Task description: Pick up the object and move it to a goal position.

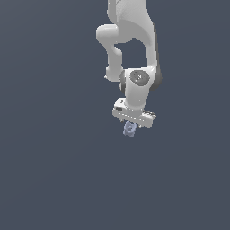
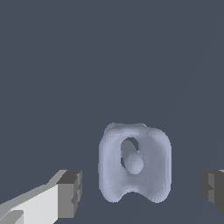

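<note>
Plainly, the largest thing in sight is the flat dark slate desk [image 1: 49, 179], which fills both views with no edge, wall or goal marker showing, so open room lies on every side of the arm. Next comes the white Panda arm [image 1: 134, 49], reaching down from the top of the exterior view, with its gripper [image 1: 130, 126] pointing at the desk. Its jaws stand apart: in the wrist view the two dark pads [image 2: 70, 194] sit well clear of each other, with free gaps beside what lies between them. Smallest is the object [image 2: 134, 162], a pale blue-grey knobbly piece with a hole and a darker middle, lying between the jaws and directly below the hand. I judge the risk to be a poor grip: the lumpy, rounded sides could twist or squirt out as the jaws close, or the pads could shut above it if the hand is too high.
</note>
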